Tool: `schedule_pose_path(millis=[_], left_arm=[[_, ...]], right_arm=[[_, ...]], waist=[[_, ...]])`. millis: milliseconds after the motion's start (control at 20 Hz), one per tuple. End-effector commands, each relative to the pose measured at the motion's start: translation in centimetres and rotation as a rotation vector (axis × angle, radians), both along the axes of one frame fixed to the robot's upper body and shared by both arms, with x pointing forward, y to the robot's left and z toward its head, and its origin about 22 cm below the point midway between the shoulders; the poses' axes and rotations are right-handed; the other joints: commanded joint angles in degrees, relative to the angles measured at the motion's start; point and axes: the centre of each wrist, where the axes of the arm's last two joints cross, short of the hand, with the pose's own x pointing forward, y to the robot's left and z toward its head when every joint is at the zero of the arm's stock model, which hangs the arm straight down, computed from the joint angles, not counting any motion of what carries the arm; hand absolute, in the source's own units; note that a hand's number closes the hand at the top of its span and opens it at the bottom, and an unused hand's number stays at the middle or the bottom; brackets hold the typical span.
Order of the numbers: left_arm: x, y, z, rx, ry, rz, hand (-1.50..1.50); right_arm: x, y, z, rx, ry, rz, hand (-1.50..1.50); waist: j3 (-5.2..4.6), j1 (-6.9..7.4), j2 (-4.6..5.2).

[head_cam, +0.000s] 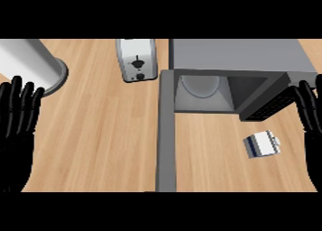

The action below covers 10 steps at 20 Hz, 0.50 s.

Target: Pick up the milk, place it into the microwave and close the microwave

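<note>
A small blue and white milk carton [262,144] lies on the wooden counter, in front of the microwave's right side. The grey microwave [240,54] stands at the back with its cavity open and a glass turntable [202,85] showing inside. Its door [166,135] swings out toward me as a long grey strip down the middle of the view. My right hand [315,113] is at the right edge, fingers straight up, just right of and above the carton, holding nothing. My left hand [13,117] rests open at the left edge, far from the carton.
A silver toaster [136,59] stands left of the microwave at the back. A large white cylinder [26,61] occupies the back left corner. The open door splits the counter [103,135] into left and right halves.
</note>
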Motion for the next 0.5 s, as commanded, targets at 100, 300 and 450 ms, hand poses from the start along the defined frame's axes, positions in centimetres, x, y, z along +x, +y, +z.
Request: schedule_pose_path(millis=[100, 300, 450], left_arm=[[1.9, 2.6, 0.4, 0.019, 0.000, -0.035, -1.50], [1.6, 3.7, 0.7, -0.145, 0.061, -0.186, -1.50], [-0.1, 5.2, 1.4, -0.139, 0.078, -0.208, -1.50]], right_arm=[[-1.4, -2.6, 0.6, -0.044, -0.005, -0.068, -1.50], [-1.5, -3.4, -0.6, 0.002, 0.033, -0.031, -1.50], [-3.1, -4.1, -0.5, -0.011, 0.046, -0.063, -1.50]], waist=[[2.16, -0.95, 0.89], [2.17, -0.49, 0.82], [2.17, -0.42, 0.77]])
